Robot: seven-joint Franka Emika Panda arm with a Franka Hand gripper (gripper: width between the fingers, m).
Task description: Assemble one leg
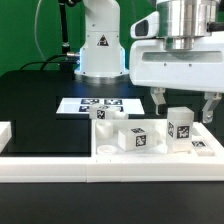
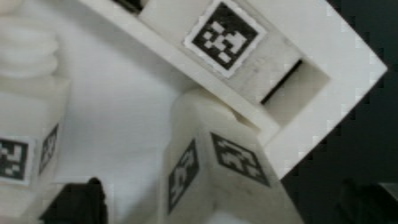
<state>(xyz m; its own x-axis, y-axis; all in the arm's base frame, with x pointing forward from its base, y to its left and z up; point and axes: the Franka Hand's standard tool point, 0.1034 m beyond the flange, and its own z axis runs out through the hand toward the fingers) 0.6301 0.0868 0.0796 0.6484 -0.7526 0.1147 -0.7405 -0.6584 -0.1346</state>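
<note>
My gripper (image 1: 185, 108) hangs over the exterior view's right side with its jaws open. An upright white leg (image 1: 181, 127) with black-and-white tags stands between the fingers, with a gap on each side. In the wrist view this leg (image 2: 217, 150) sits between the dark fingertips (image 2: 79, 197), midway in my gripper (image 2: 231, 200), untouched. A second leg (image 1: 136, 138) lies to its left on the large white panel (image 1: 60, 165). A third leg (image 1: 103, 116) lies behind. In the wrist view another leg (image 2: 29, 100) shows a threaded end.
The marker board (image 1: 88, 104) lies on the black table in front of the robot base (image 1: 100, 45). A white block (image 1: 5, 133) sits at the far left edge. The tagged panel part (image 2: 240, 50) fills the wrist view behind the leg.
</note>
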